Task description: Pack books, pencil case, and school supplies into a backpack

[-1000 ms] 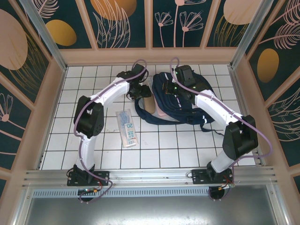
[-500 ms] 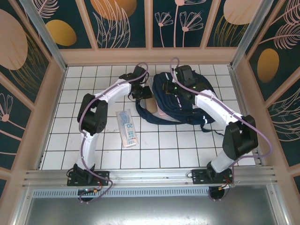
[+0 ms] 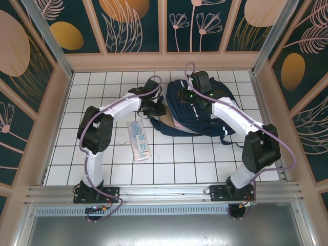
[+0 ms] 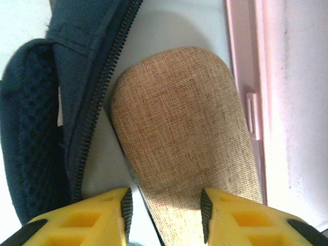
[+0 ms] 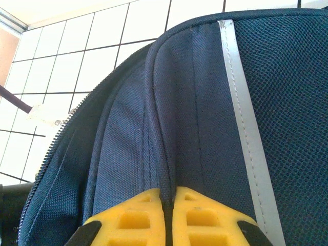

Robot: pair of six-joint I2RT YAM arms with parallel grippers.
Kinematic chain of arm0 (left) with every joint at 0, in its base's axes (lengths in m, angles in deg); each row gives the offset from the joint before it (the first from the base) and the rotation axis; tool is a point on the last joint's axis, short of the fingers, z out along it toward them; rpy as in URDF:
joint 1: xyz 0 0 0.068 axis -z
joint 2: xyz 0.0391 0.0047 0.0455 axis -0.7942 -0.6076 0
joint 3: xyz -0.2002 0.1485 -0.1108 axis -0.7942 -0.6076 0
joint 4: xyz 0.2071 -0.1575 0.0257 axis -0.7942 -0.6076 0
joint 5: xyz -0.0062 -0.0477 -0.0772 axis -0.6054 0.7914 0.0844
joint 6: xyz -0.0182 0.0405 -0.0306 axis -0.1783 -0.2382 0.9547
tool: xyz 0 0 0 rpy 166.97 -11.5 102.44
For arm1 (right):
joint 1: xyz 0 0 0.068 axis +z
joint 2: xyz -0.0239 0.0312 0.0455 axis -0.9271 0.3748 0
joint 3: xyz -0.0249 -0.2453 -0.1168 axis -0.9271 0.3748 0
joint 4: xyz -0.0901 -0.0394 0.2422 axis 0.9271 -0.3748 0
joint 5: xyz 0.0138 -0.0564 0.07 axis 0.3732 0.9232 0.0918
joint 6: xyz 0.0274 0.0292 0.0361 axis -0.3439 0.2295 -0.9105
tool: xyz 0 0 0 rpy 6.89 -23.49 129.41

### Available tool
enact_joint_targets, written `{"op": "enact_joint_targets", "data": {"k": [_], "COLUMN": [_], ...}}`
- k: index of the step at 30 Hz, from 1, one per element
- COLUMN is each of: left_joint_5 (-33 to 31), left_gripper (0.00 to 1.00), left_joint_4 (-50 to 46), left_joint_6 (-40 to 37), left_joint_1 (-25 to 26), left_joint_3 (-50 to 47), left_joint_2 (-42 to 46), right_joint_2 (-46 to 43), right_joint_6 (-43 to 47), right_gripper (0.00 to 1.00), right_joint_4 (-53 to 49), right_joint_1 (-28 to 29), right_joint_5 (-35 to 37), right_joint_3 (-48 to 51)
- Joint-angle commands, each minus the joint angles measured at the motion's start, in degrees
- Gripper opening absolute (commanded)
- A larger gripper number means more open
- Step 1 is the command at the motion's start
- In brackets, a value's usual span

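Observation:
The navy backpack (image 3: 202, 110) lies open at the back of the table, its zip edge (image 4: 97, 102) running down the left of the left wrist view. A tan woven pencil case (image 4: 179, 128) lies in its mouth (image 3: 165, 118), beside a pale pink flat item (image 4: 287, 102). My left gripper (image 4: 165, 215) straddles the case's near end, open, with a gap at its left pad. My right gripper (image 5: 167, 200) is shut on a fold of the backpack's fabric (image 5: 205, 102) at the top (image 3: 190, 95). One of the school supplies, a clear packet with blue print (image 3: 139, 138), lies left of the backpack. The books are out of view.
White tiled table (image 3: 179, 159) with walls on three sides. A white reflective stripe (image 5: 246, 128) runs along the backpack next to my right fingers. Backpack straps (image 3: 225, 136) trail toward the right arm.
My left arm has shifted, its gripper sliding a little nearer and to the right at the backpack's mouth, with the pencil case. The right gripper keeps its hold.

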Motion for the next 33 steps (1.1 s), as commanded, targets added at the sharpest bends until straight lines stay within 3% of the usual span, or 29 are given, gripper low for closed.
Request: {"op": "enact_joint_targets", "data": {"k": [1, 5, 9, 12, 20, 27, 29, 33], "left_joint_5": [-3.61, -5.54, -10.04, -12.52, -12.54, -6.81, -4.97, -2.24], "left_gripper": [0.47, 0.61, 0.67, 0.68, 0.66, 0.66, 0.65, 0.64], "left_joint_4": [-4.26, -4.54, -4.57, -2.6, 5.51, 15.53, 18.35, 23.0], "left_joint_6": [-0.14, 0.38, 2.29, 4.75, 9.47, 12.89, 13.7, 15.76], "left_joint_1": [-0.83, -1.05, -1.98, -3.66, -9.77, -11.79, -11.8, -11.75], "left_joint_3": [3.75, 7.68, 6.02, 0.26, -22.49, -39.88, -43.02, -48.21], "left_joint_2": [0.08, 1.51, 5.57, 10.53, 23.31, 31.82, 32.9, 33.39], "right_joint_2": [0.26, 0.01, -0.19, -0.35, 1.96, 6.96, 8.77, 12.76], "right_joint_6": [-0.41, 0.02, 0.46, 1.03, 1.69, -1.04, -2.08, -3.86], "right_gripper": [0.08, 0.12, 0.39, 0.43, 0.39, 0.26, 0.18, 0.13], "right_joint_4": [0.85, 0.36, -0.56, -0.99, -0.49, 2.03, 3.11, 5.43], "right_joint_1": [0.38, 0.42, 1.05, 2.61, 10.78, 18.32, 20.18, 23.19], "right_joint_5": [0.09, 0.53, 2.65, 5.41, 7.31, 3.8, 3.34, 1.78], "right_joint_3": [-2.69, -2.76, -3.18, -3.79, -5.39, -3.39, -2.3, -0.38]}}
